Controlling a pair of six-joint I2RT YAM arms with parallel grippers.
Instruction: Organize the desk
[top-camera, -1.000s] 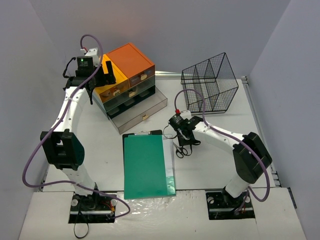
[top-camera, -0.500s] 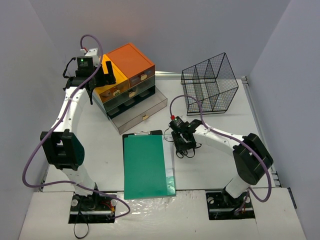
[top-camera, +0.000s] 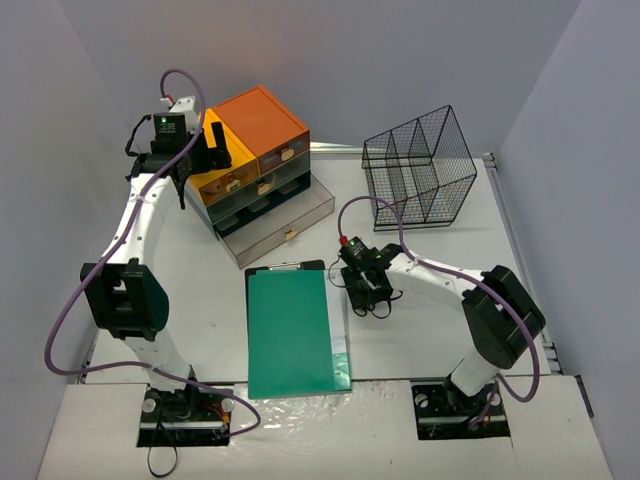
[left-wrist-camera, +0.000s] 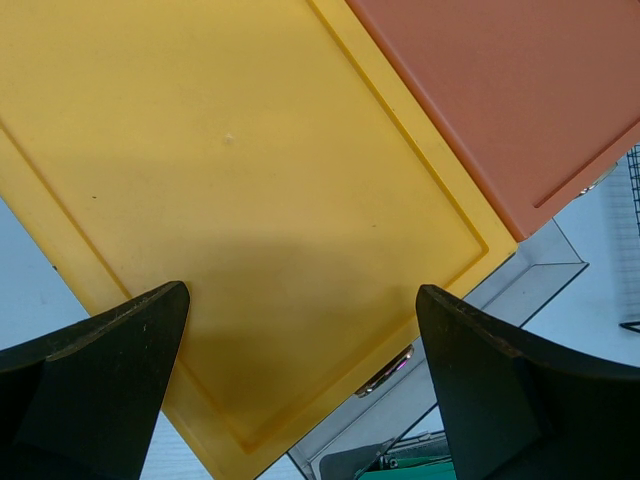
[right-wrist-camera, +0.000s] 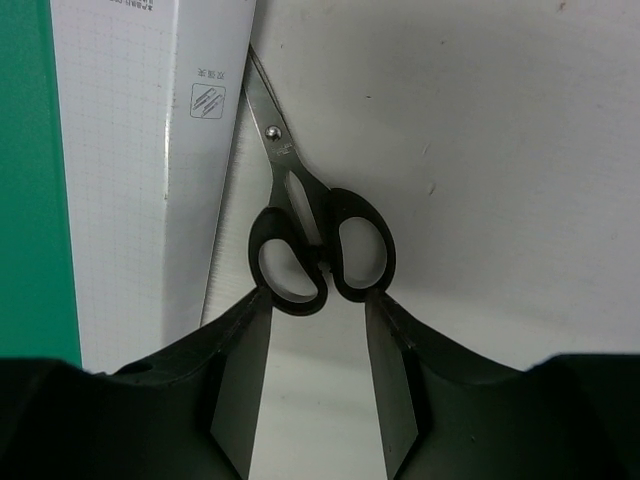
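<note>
**Tabletop stock, three views**

Overhead view. Pale tabletop (top-camera: 400, 340), walled on three sides, both arms mounted at its near edge.
- Drawer unit (top-camera: 262, 165), far left of centre, yellow and orange lids, lowest clear drawer pulled out.
- Black wire basket (top-camera: 420, 165), far right, upright, well apart from the drawers.
- Green clipboard (top-camera: 295, 335), near centre, clip end pointing away, a white sheet (top-camera: 343, 335) showing along its right edge.
- Scissors (top-camera: 378, 308), just right of the sheet, largely covered by the right pincer (top-camera: 368, 292).
- Left pincer (top-camera: 205, 152), over the yellow lid.

Left wrist view. Left pincer (left-wrist-camera: 300, 300) spread wide and holding nothing, above the yellow lid (left-wrist-camera: 250, 190). Orange lid (left-wrist-camera: 520, 90) adjoins at upper right. The clear drawer (left-wrist-camera: 530, 265) juts out below the lids, with bare tabletop (left-wrist-camera: 595, 290) beyond it.

Right wrist view. Scissors (right-wrist-camera: 320, 245) lie flat on the tabletop (right-wrist-camera: 500, 150), blades closed and running along the edge of the white sheet (right-wrist-camera: 150, 150); black handle loops nearest the camera. Right pincer (right-wrist-camera: 317, 298) half-parted, one finger (right-wrist-camera: 240, 370) at each side of the loops' near end. Whether the fingers press the handles cannot be told.
</note>
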